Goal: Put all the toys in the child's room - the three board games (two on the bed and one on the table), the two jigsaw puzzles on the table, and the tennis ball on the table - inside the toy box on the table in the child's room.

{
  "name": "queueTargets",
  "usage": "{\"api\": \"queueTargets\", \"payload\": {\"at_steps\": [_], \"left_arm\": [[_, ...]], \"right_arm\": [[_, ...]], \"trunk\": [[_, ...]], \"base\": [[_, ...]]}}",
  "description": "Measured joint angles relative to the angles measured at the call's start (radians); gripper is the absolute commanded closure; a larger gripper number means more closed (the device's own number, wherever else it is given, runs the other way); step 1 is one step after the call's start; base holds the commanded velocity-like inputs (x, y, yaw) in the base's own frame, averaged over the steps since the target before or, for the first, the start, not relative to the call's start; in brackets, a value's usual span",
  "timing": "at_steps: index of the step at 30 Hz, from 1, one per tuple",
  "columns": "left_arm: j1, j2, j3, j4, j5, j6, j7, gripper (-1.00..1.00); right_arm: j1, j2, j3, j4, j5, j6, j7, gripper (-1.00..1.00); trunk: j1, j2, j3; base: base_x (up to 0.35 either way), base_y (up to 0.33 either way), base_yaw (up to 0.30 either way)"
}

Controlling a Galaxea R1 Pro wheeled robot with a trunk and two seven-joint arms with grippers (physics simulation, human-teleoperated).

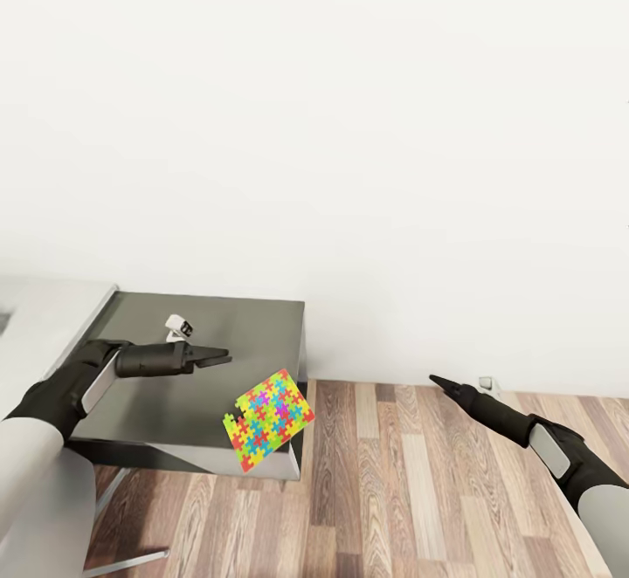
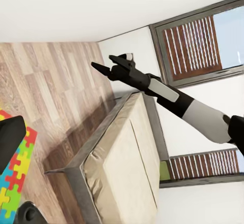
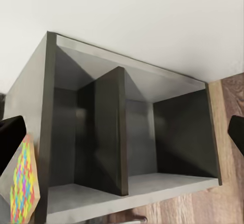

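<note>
Below me the floor (image 1: 419,491) is matt wood plank; the dark counter (image 1: 236,333) looks smooth and satin, my left gripper (image 1: 218,356) matt black plastic, the bed (image 2: 122,168) cream cloth

jigsaw puzzle (image 1: 268,419) x1 | table (image 1: 157,403) x1 | bed (image 2: 119,168) x1 | windows (image 2: 201,41) x2 | end effectors x2

Both arms share one livery: a pale grey-white upper casing, a matte black forearm and wrist, and a light grey oblong panel set into the black near the wrist. The left pincer (image 1: 218,357) ends in slim black fingers on a dark cylindrical body. The right pincer (image 1: 437,381) tapers to a sharp black point.
</note>
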Motion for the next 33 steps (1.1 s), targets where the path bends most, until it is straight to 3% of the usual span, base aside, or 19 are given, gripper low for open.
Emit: {"api": "queueTargets", "payload": {"at_steps": [3, 10, 17, 33], "left_arm": [[0.001, 0.013, 0.0, -0.004, 0.0, 0.002, -0.002, -1.0], [0.002, 0.085, -0.001, -0.007, 0.0, 0.003, -0.006, -1.0], [0.002, 0.085, -0.005, -0.007, -0.002, 0.005, -0.006, -1.0], [0.002, 0.083, -0.005, -0.007, -0.005, 0.009, -0.004, -1.0]], "right_arm": [[0.0, 0.001, 0.0, 0.001, -0.001, -0.001, 0.007, -1.0], [0.0, 0.002, 0.001, 0.003, -0.002, -0.007, 0.024, -1.0], [0.0, 0.003, 0.0, 0.003, -0.001, -0.01, 0.064, -1.0], [0.0, 0.004, 0.0, 0.005, -0.001, -0.013, 0.069, -1.0]], "trunk": [[0.0, 0.0, 0.005], [0.0, 0.0, 0.017], [0.0, 0.0, 0.028], [0.0, 0.0, 0.055]], "base": [[0.0, 0.0, 0.0], [0.0, 0.0, 0.0], [0.0, 0.0, 0.0], [0.0, 0.0, 0.0]]}}
